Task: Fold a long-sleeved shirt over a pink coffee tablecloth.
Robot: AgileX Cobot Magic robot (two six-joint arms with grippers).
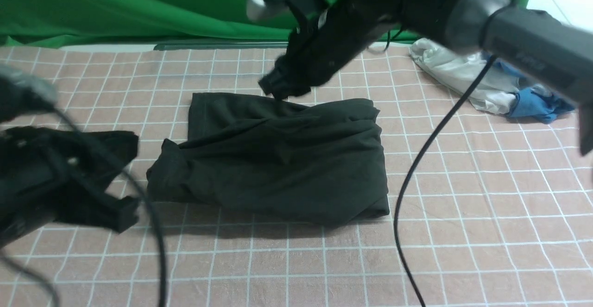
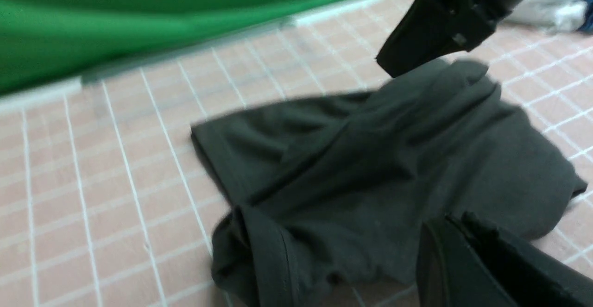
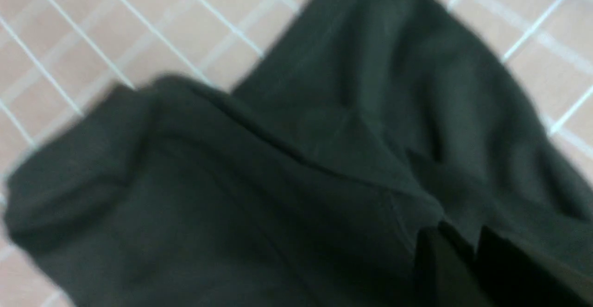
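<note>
The black long-sleeved shirt [image 1: 278,159] lies folded into a rumpled rectangle in the middle of the pink coffee tablecloth [image 1: 463,205]; its chest print is hidden. My right gripper [image 1: 278,89] hovers at the shirt's far edge. In the right wrist view its fingertips [image 3: 431,247] stand a narrow gap apart above the shirt [image 3: 278,182], holding nothing. My left gripper [image 1: 125,212] is off the shirt's left side. In the left wrist view its fingers [image 2: 456,237] are pressed together and empty, with the shirt [image 2: 370,168] just beyond them. Both wrist views are blurred.
A heap of white and blue garments [image 1: 486,84] lies at the back right. A green cloth [image 1: 139,6] hangs along the far edge. The right arm's black cable [image 1: 417,172] dangles over the tablecloth right of the shirt.
</note>
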